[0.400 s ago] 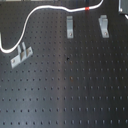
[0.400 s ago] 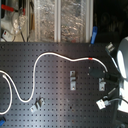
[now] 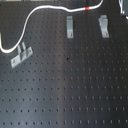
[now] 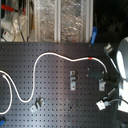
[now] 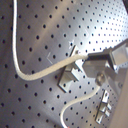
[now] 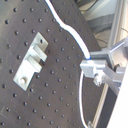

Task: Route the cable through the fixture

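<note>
Delta is close to nil. Only candidate: the red band [image 3: 87, 9] on the cable [image 3: 50, 8] reads a hair lower in the first exterior view, so marginally nearer the forked top of the fixture [image 3: 103, 25]. It's within blur at this resolution, so can't confirm. In the second exterior view the band [image 4: 90, 59] may have crept slightly away from the fixture toward the second exterior view's left; again too small to call. No other shift in the cable [image 4: 37, 67] that I can resolve, in either exterior view.
</note>
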